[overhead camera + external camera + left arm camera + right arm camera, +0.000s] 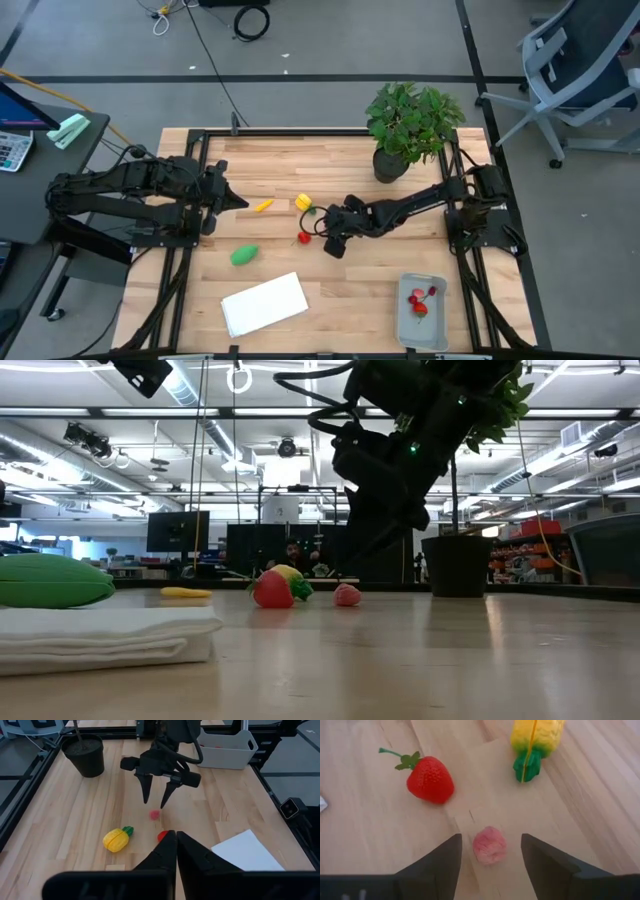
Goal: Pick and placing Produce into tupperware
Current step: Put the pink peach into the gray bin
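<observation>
My right gripper [325, 228] hovers open, pointing down, over a tiny pink piece [489, 846]; its fingers stand on either side of the piece without touching it, as the left wrist view [154, 802] also shows. A red strawberry [430, 779] and a yellow piece with a green top [536, 735] lie close by on the wood. Farther toward the left lie a small yellow piece [263, 206] and the green oval [244, 256]. The grey-blue tupperware [440, 330] sits near the front right with red pieces in it. My left gripper [175, 845] is shut, waiting at the table's left [225, 195].
A white sheet [264, 304] lies near the front edge, left of the tupperware. A potted leafy plant [410, 125] stands at the far right behind my right arm. Bare wood lies between the strawberry and the tupperware. Dark frame rails run along the table's left and right sides.
</observation>
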Robot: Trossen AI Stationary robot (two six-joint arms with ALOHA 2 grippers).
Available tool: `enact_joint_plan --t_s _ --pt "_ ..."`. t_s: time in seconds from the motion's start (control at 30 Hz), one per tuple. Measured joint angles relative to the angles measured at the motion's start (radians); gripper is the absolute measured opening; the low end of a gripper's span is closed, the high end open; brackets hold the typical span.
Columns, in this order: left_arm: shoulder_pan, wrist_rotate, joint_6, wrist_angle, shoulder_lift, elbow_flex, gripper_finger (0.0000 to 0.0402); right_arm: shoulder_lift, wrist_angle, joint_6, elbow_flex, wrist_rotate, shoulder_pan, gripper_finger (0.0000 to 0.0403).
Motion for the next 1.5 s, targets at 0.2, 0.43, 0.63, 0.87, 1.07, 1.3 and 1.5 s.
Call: enact_joint_plan --t_s 0.2,0.43,0.63,0.87,1.07,1.3,1.5 --pt "0.000 0.000 0.000 -0.001 0.000 0.000 0.0011 0.059 0.037 0.019 0.000 -0.002 0.010 0.0213" --pt "0.000 0.000 0.000 0.000 0.000 0.000 0.0024 0.098 0.057 0.018 0.000 0.029 0.007 0.0213" --pt "0.000 0.000 0.000 -0.001 0.000 0.000 0.0017 0.099 0.057 0.016 0.000 0.033 -0.011 0.0213" --pt "0.000 0.000 0.000 -0.001 0.000 0.000 0.0011 0.144 0.064 0.037 0.003 0.021 -0.015 0.0209" --pt "0.000 0.000 -0.001 -0.001 0.000 0.000 0.0023 0.136 0.060 0.024 0.001 0.104 0.009 0.0168" --pt "0.000 0.000 -0.001 -0.001 0.000 0.000 0.0024 0.087 -0.013 0.073 0.000 0.021 0.009 0.0125" --pt "0.000 0.000 -0.001 -0.001 0.000 0.000 0.0014 0.087 -0.119 0.128 0.001 0.009 0.032 0.0144"
